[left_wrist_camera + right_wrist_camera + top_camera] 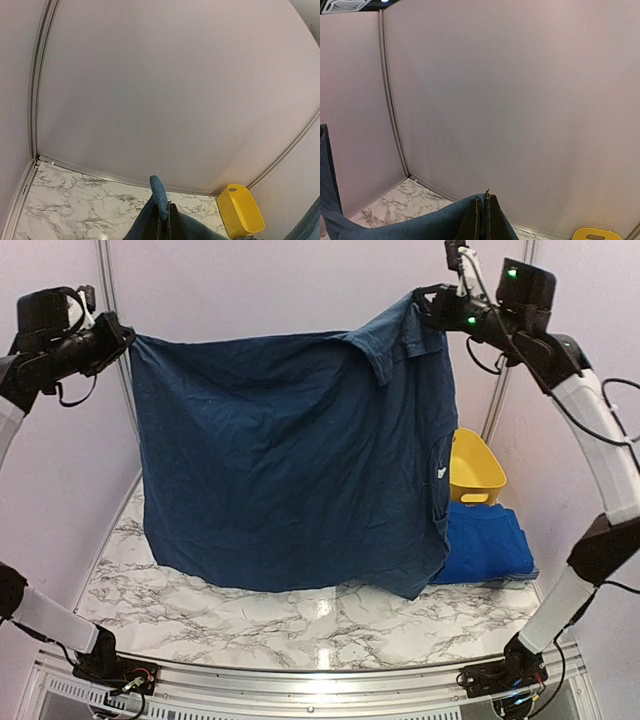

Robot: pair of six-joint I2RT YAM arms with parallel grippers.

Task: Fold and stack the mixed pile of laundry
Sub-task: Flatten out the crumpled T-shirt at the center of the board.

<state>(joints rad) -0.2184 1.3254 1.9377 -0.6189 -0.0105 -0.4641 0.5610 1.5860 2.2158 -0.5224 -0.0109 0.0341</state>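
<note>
Left pincer [122, 337] and right pincer [428, 302] each pinch a top corner of the large dark denim-blue cloth garment [290, 460], hanging spread out above the white marble bench [300, 620].

We hold left arm [45, 615] and right arm [605, 455] raised high, wrists turned inward. Our left gripper [124, 335] pinched tight on corner of dark blue garment [290, 470]. Our right gripper [428, 302] clamped likewise on the opposite corner, slightly higher.
</note>
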